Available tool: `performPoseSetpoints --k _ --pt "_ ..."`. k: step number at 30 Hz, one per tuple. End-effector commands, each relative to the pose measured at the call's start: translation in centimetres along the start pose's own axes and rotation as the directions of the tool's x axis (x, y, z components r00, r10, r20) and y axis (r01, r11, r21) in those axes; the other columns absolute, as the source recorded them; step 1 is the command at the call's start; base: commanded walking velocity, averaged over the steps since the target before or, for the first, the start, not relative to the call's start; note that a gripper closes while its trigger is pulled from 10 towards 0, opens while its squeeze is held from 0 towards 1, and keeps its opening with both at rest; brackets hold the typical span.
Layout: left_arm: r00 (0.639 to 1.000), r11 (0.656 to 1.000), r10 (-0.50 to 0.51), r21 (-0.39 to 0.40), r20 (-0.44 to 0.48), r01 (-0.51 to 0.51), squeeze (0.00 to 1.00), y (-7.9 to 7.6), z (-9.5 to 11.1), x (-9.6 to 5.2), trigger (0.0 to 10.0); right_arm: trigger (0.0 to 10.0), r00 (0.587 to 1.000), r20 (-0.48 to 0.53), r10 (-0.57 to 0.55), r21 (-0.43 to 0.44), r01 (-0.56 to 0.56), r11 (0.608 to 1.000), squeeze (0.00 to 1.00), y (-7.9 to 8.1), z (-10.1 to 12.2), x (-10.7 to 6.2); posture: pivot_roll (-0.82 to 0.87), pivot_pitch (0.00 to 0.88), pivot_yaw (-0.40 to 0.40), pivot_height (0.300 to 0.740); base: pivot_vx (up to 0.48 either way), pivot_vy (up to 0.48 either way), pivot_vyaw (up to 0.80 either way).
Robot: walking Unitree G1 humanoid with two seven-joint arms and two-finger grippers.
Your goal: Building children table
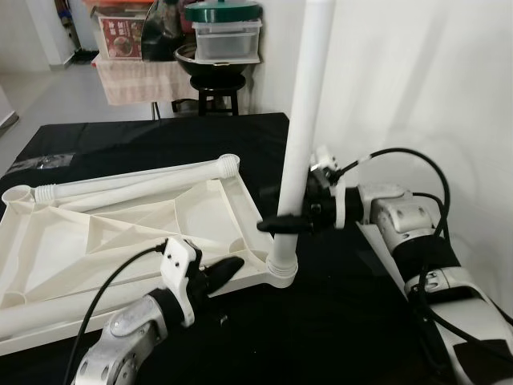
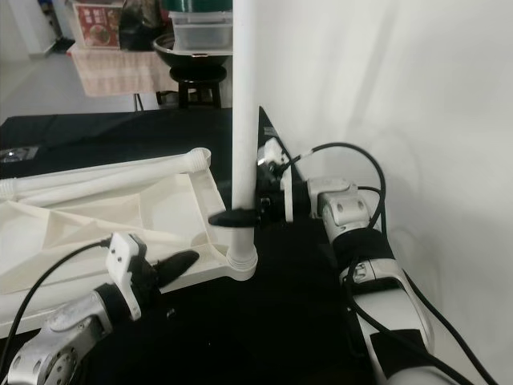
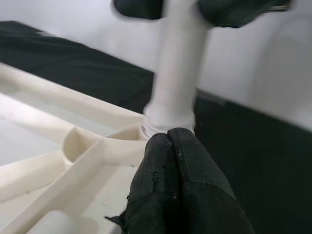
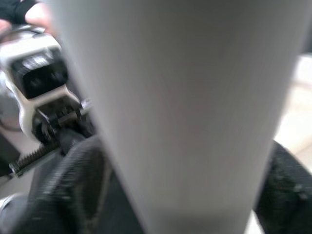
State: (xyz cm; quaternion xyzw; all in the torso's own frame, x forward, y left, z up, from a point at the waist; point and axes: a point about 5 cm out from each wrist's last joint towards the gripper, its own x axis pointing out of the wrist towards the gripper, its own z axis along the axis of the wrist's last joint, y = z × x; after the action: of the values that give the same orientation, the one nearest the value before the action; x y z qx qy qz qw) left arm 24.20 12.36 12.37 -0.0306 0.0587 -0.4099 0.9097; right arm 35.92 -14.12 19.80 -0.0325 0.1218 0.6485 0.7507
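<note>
The white plastic tabletop (image 1: 120,233) is lying upside down on the black work surface (image 1: 337,321), its ribbed underside facing up; one white table leg (image 1: 304,136) is being held upright in the corner socket (image 1: 282,271) nearest the robot's right side, so this leg is judged to be seated or nearly so, though how tight the joint is cannot be told. The right gripper (image 1: 280,226) is clamped around the leg low down, just above the socket, its black fingers (image 4: 78,185) being seen on either side of the shaft in the right wrist view. The left gripper (image 1: 224,271) is being held above the near rim of the tabletop beside that socket; its fingers (image 3: 180,195) are being kept together, with nothing seen between them.

A second leg (image 1: 136,180) is lying flat along the far rim of the tabletop, not yet stood up; an empty socket (image 1: 18,194) is showing at the far left corner; so most of the legs are judged to be still left to fit, and the table is still to be turned upright.

A box with a red label (image 1: 120,36) is standing on the shelf behind, beside a green-lidded clear container (image 1: 227,28); its writing is too small to be read.
</note>
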Motion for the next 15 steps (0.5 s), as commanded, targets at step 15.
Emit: performPoseSetpoints --k 15 --pt "0.999 0.991 0.015 0.136 -0.047 -0.008 0.00 -0.3 0.2 -0.4 10.0 0.0 0.990 0.044 -0.136 0.035 0.135 0.990 0.00 0.5 -4.3 -0.1 -0.07 0.000 -0.032 0.740 0.000 0.000 0.00"
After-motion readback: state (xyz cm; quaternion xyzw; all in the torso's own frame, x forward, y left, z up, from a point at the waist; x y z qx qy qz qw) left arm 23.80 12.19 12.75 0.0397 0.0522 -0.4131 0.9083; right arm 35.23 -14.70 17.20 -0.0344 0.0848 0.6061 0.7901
